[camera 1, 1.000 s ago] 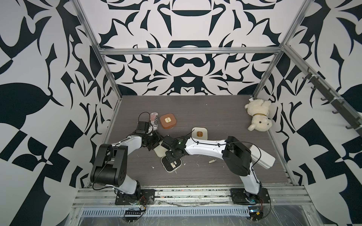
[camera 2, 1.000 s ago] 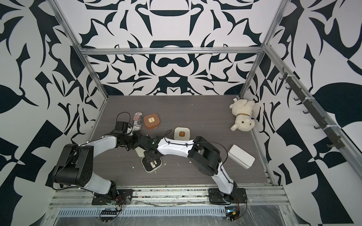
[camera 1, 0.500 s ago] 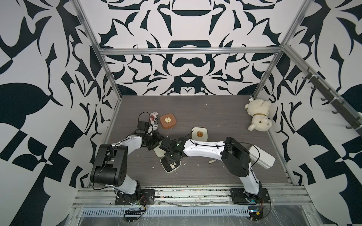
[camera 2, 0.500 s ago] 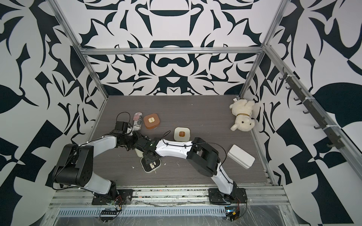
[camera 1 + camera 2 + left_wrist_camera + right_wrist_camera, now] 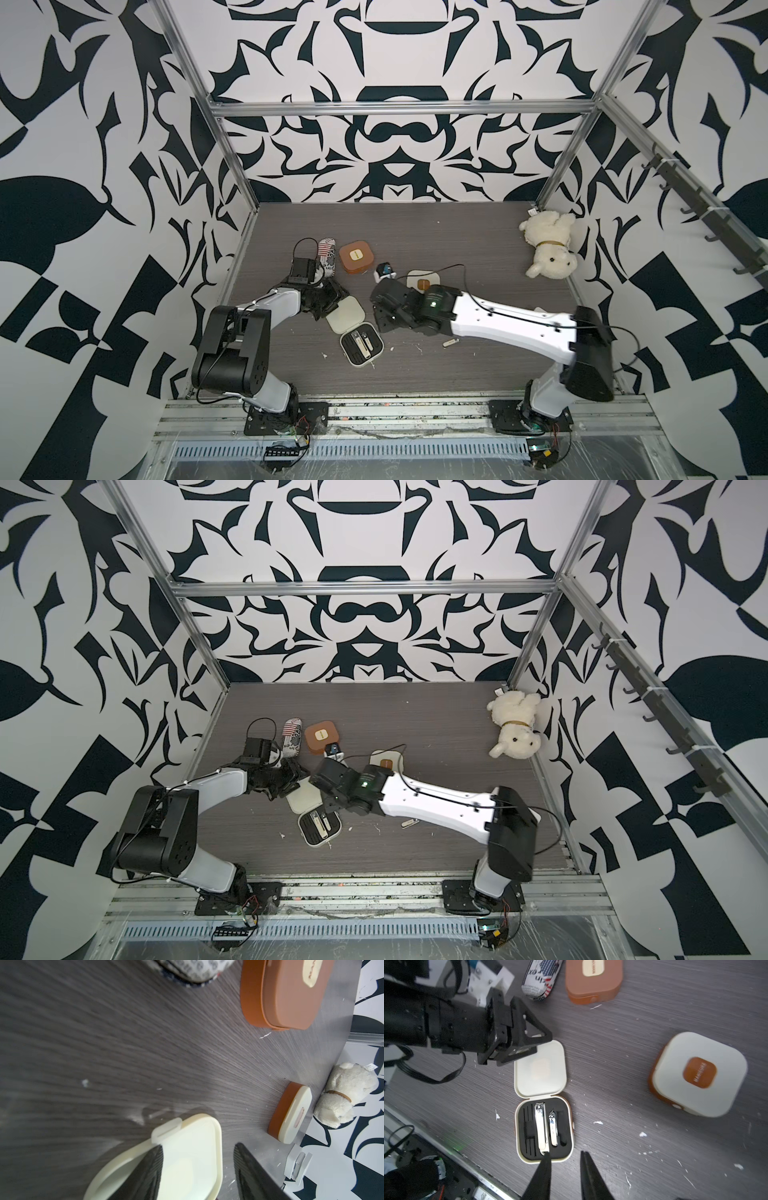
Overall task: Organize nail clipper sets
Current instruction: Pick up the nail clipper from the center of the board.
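Lid [image 5: 187,1163] — partly behind left gripper [image 5: 198,1145]

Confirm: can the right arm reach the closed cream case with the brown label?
Probably yes: the right gripper is open and empty, and the closed cream case lies close beside it with nothing on top.

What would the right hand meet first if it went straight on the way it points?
Most likely the open cream case: its near rim sits just ahead of the right hand, with the large clipper right behind that rim. How high the hand is above the case is unclear.
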Available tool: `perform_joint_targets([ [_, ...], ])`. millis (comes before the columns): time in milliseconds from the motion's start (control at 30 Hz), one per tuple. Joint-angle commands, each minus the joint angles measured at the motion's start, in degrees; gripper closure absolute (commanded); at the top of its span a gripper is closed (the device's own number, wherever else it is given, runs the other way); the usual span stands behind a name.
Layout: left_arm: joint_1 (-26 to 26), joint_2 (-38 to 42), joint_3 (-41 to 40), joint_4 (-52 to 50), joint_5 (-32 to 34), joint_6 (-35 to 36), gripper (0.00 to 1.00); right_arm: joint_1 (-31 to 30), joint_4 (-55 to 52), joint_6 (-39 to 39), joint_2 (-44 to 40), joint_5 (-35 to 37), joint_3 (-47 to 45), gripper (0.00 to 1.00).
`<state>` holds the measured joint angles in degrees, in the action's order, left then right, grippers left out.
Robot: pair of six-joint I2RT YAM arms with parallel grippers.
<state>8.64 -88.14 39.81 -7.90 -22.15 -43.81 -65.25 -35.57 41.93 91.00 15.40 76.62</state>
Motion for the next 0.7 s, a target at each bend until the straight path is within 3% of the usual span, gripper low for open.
perform_joint_targets([
  [0, 0.14, -1.51, -2.27, -3.99, 2.00, 0.97, 0.41, 2.55, -3.68, 6.89, -4.67, 2.48, -10.88, 0.66],
  [200, 0.17, -1.75, -1.89, -3.35, 1.32, 0.92, 0.41, 8.73, -0.18, 17.28, -17.19, -2.06, -31.66, 0.58],
  [300, 0.17, -2.44, -1.71, -2.97, 1.06, 1.24, 0.41, 11.01, 2.17, 20.12, -21.43, -3.42, -37.21, 0.52],
  [667, 0.14, -5.02, -1.67, -1.00, -0.04, 1.19, 0.41, 14.78, 8.36, 20.47, -16.01, -9.36, -39.62, 0.47],
])
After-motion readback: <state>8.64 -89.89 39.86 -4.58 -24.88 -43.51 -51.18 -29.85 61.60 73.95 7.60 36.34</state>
